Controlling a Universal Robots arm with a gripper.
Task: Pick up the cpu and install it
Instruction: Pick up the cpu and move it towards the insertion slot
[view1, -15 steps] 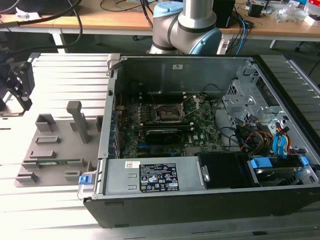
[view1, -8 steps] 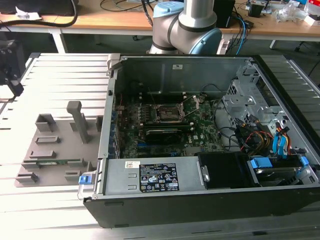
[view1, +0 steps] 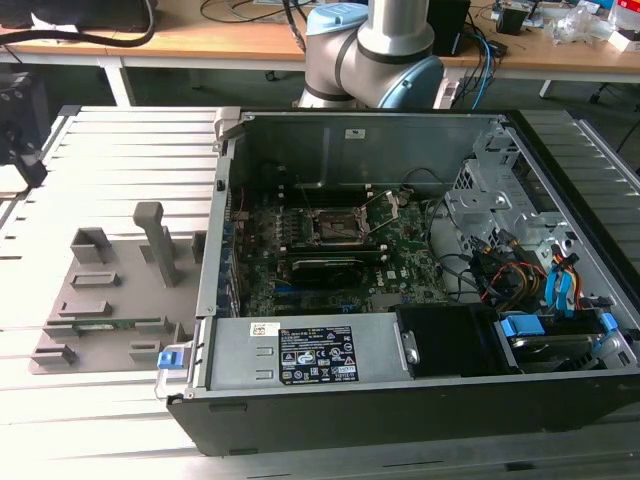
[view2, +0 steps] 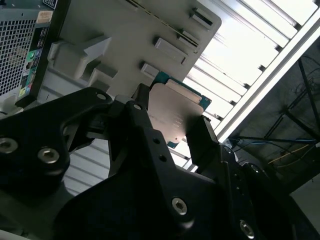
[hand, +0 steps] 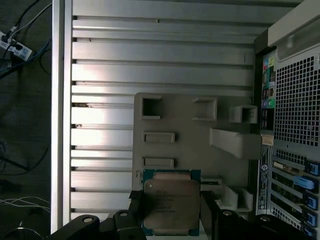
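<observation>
The two black fingers (view2: 200, 140) pinched the small flat square cpu with its silvery metal top (view2: 175, 112) by opposite edges. It hung clear of the grey plastic fixture plate (hand: 185, 150) on the ribbed aluminium table (hand: 110, 75). The pick-up looked done, the install not. The square black metal-framed socket (view1: 335, 228) lay inside the open black computer case (view1: 400, 410). Seating the chip there would probably call for square, level alignment and a gentle release.
</observation>
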